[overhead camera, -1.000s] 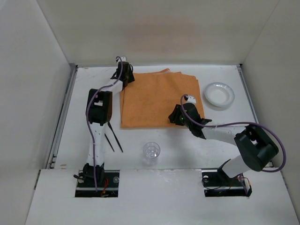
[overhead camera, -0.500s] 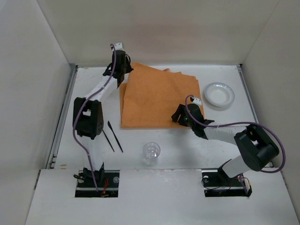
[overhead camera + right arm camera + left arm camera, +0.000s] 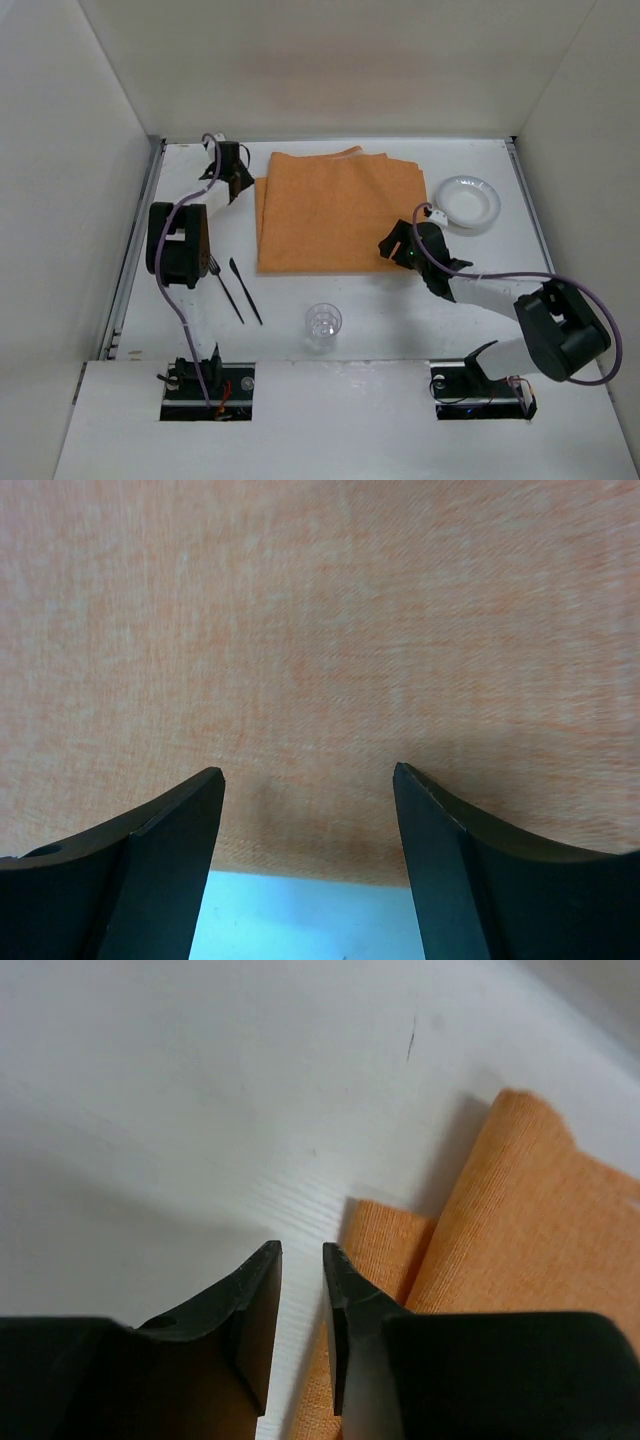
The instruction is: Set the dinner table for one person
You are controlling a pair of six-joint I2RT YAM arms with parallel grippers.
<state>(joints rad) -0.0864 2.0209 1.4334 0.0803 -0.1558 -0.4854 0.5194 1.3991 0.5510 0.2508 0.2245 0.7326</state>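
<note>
The orange cloth mat [image 3: 335, 210] lies flat on the white dinner table [image 3: 300, 290], with a doubled layer along its left edge [image 3: 520, 1210]. My left gripper [image 3: 238, 180] hovers low just off the mat's back left corner. Its jaws [image 3: 302, 1248] stand a narrow gap apart, with bare table showing between them and nothing held. My right gripper [image 3: 392, 246] is wide open over the mat's front right edge [image 3: 320, 630], and its fingers [image 3: 308, 770] hold nothing. A white plate [image 3: 467, 201] sits right of the mat.
A clear glass [image 3: 323, 322] stands near the front, below the mat. A black fork [image 3: 226, 288] and a black knife [image 3: 246, 291] lie side by side left of the glass, close to the left arm's elbow [image 3: 175, 245]. Walls enclose the table on three sides.
The left gripper, which held the mat's back left corner raised half a second ago, has let it go and moved left; the mat now lies flat. The right gripper opened and drew back right.
</note>
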